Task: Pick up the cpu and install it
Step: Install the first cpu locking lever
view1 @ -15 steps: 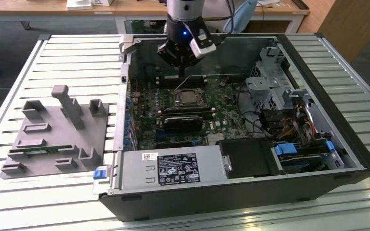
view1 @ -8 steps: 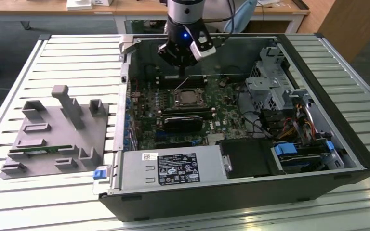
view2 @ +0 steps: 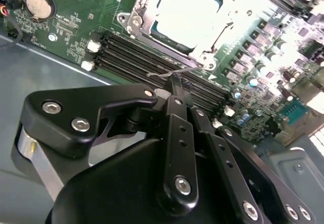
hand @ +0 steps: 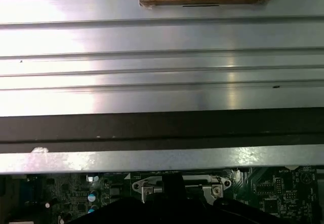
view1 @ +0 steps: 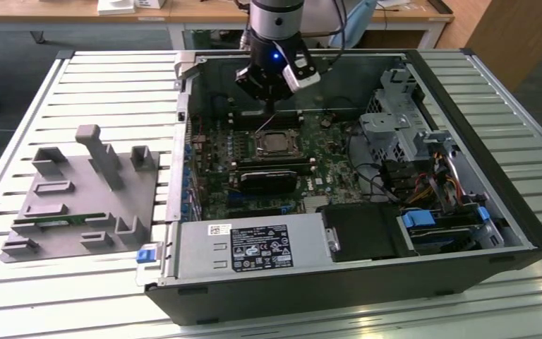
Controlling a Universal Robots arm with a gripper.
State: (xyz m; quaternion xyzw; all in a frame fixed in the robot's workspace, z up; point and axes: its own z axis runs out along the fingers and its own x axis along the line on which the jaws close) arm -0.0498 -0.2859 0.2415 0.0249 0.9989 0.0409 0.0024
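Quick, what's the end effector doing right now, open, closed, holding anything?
End effector: closed, fingers together, empty, just above the socket lever wire beside the cpu.

A ribbed, silvery metal counter [view1: 82, 92] fills the scene under bright glare. At twelve o'clock stands a wooden desk [view1: 205, 13] on white legs; at one o'clock, a wooden panel [view1: 511, 32] over grey floor [view1: 8, 49].

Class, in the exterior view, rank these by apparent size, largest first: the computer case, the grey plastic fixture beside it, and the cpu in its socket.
1. Computer case
2. Grey plastic fixture
3. Cpu

The differences are clear, so nearness to the camera does not affect the order.
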